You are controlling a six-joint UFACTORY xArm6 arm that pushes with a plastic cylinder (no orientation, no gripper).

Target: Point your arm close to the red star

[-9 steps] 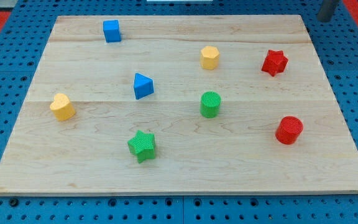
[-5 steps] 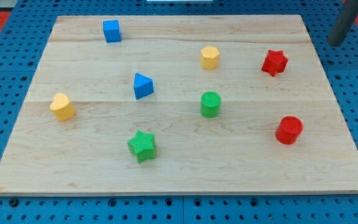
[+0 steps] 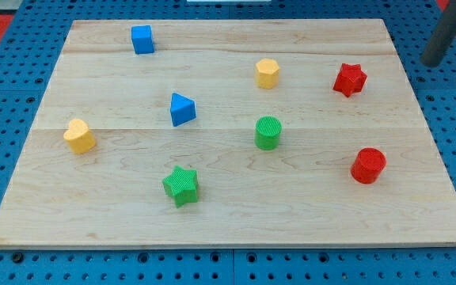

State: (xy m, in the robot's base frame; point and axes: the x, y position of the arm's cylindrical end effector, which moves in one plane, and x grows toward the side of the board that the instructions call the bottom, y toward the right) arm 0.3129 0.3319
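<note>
My tip, a plain rod without jaws, sits off-board, so I should glide left to the red star and stop just short.

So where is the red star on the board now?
The red star sits near the board's top right corner, right of the yellow hexagon and above the red cylinder. My tip is off the board, to its right.

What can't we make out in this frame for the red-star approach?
- Rod's upper part: cut off by the camera view's top edge at the right; only its lower end, my tip, shows, off the board, right of the red star.
- Tip height above the surface: one view cannot settle it.
- Blocks' far sides: hidden by their own bodies.
</note>
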